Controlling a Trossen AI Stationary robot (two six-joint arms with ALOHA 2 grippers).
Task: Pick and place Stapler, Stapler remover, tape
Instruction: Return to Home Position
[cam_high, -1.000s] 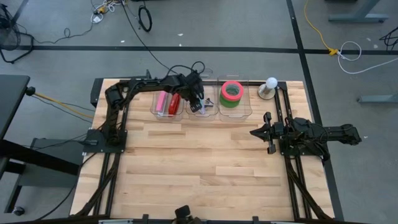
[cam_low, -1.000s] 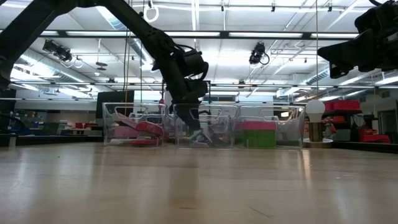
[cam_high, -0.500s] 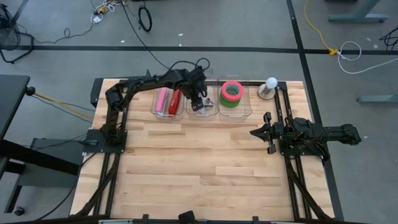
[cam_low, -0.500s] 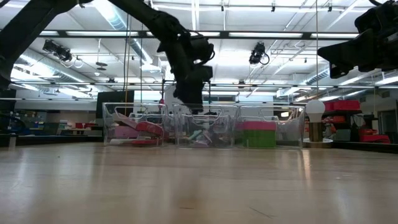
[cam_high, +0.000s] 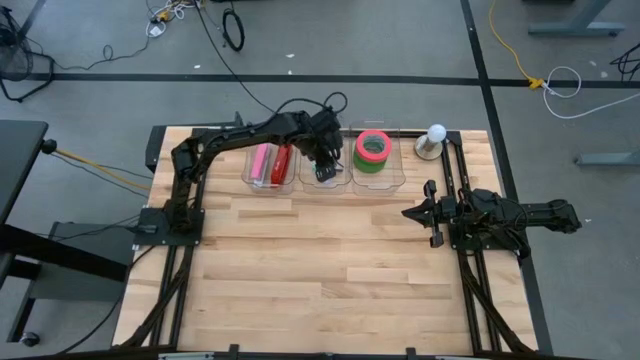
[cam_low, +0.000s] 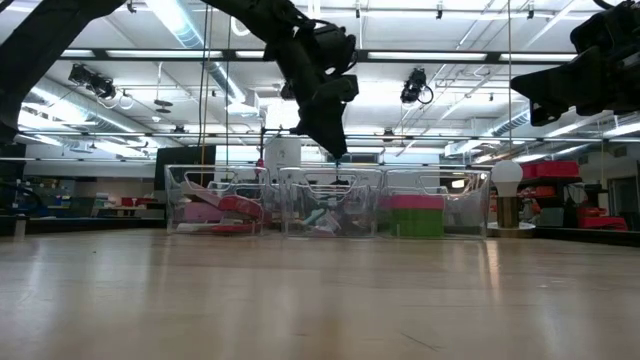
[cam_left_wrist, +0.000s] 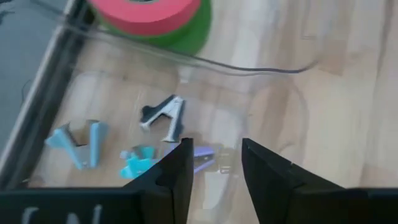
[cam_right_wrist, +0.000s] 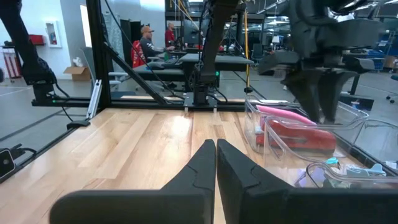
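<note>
The wooden desk (cam_high: 330, 260) fills the high view's centre. At upper centre the left gripper (cam_high: 322, 160) hangs above the middle bin (cam_high: 325, 187), jaws slightly spread and empty. The right gripper (cam_high: 412, 212) sits right of centre, jaws pressed together. In the right bin (cam_high: 398, 170), the red tape (cam_high: 373, 145) lies on the green tape (cam_high: 370, 165). The left bin (cam_high: 247, 170) holds a pink stapler (cam_high: 262, 162) and a red stapler (cam_high: 281, 163). The middle bin holds small staple removers (cam_left_wrist: 81, 135), light blue, black and teal.

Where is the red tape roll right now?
In the high view, the red tape roll sits on top of the green roll inside the right-hand clear bin, right beside the middle bin.
</note>
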